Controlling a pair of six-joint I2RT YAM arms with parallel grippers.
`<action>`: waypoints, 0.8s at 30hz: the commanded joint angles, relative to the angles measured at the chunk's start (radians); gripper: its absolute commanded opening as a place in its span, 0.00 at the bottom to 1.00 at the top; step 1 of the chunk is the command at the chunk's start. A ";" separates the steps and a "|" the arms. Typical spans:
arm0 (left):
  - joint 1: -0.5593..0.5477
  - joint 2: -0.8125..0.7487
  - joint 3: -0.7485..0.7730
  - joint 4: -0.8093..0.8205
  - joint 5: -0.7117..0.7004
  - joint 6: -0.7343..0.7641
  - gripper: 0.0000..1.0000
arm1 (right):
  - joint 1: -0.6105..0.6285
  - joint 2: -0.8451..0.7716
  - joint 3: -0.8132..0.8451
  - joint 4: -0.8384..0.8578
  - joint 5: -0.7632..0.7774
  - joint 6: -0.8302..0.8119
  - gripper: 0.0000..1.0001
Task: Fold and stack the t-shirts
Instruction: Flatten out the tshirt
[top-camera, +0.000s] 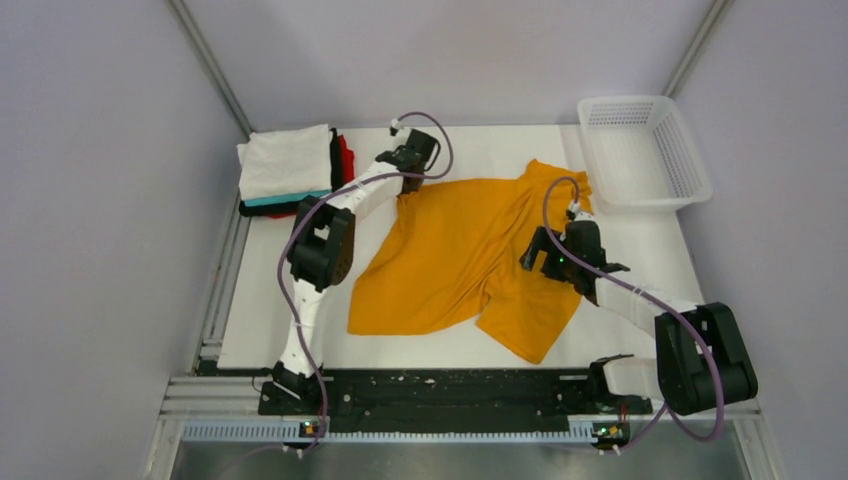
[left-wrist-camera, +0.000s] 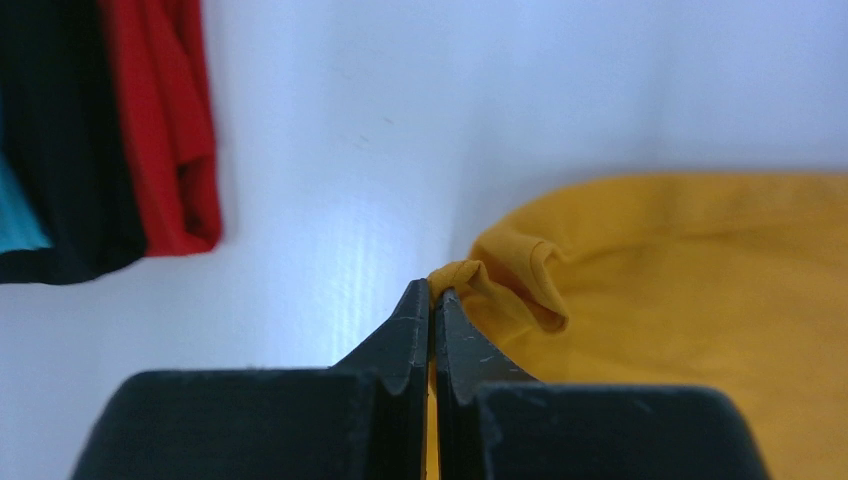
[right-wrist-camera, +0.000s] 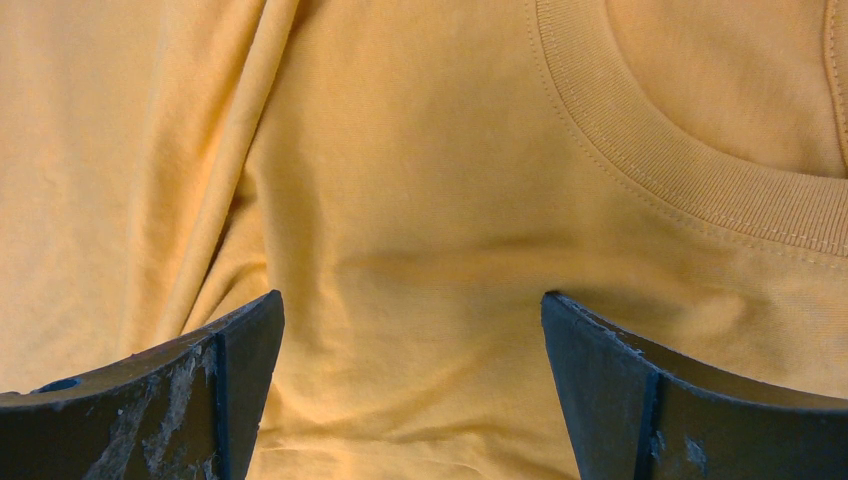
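The orange-yellow t-shirt (top-camera: 440, 260) sprawls rumpled across the counter (top-camera: 480, 140), near the folded stack (top-camera: 288, 168). The left end effector (left-wrist-camera: 432, 292) pinches only a small fold at its edge, while the right end effector (right-wrist-camera: 412, 300) gapes open above the collar (right-wrist-camera: 690, 170). So slim a bite could slip free when pulled.

The spread shirt (top-camera: 450, 255) is plain orange-yellow. The folded pile (top-camera: 288, 165) shows white, teal, black and red layers. The basket (top-camera: 645, 150) is white mesh, the worktop (top-camera: 480, 150) plain white. The left pincer (left-wrist-camera: 432, 300) and right pincer (right-wrist-camera: 412, 296) are black.
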 joint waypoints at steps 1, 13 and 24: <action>0.092 0.003 0.053 0.035 -0.049 0.058 0.00 | -0.010 0.047 0.000 -0.071 0.032 0.000 0.99; 0.212 0.095 0.323 0.025 -0.067 0.145 0.99 | -0.011 0.041 0.013 -0.042 0.025 -0.033 0.99; 0.090 -0.437 -0.355 0.068 0.142 -0.178 0.99 | -0.009 -0.153 0.040 -0.141 -0.002 0.013 0.99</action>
